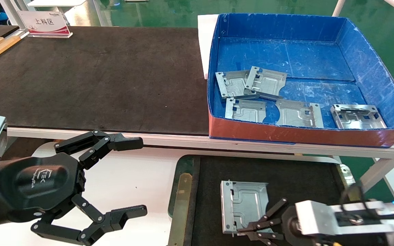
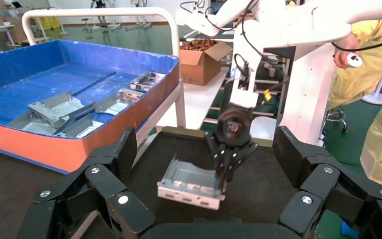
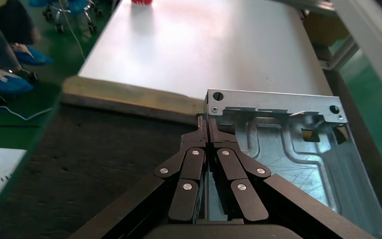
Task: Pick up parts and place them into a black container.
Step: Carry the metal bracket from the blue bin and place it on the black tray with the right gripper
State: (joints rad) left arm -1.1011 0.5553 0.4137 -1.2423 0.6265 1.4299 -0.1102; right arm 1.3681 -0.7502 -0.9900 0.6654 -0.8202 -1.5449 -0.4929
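My right gripper (image 1: 239, 231) is shut on the side wall of a silver-grey part (image 1: 243, 205) and holds it low over the matte floor of the black container (image 1: 303, 177). The right wrist view shows the fingers (image 3: 199, 130) clamped on the part's (image 3: 288, 144) edge. In the left wrist view the part (image 2: 189, 181) hangs slightly tilted from that gripper (image 2: 225, 177). Several more parts (image 1: 245, 110) lie in the blue-walled box (image 1: 279, 25). My left gripper (image 1: 139, 176) is open and empty, to the left of the container.
A long black belt (image 1: 97, 75) runs across the back left, with a sign (image 1: 44, 22) at its far end. A white tabletop (image 1: 132, 181) lies under the left gripper. The container has a brass side strip (image 1: 182, 205). A person in yellow (image 2: 378, 99) stands beyond it.
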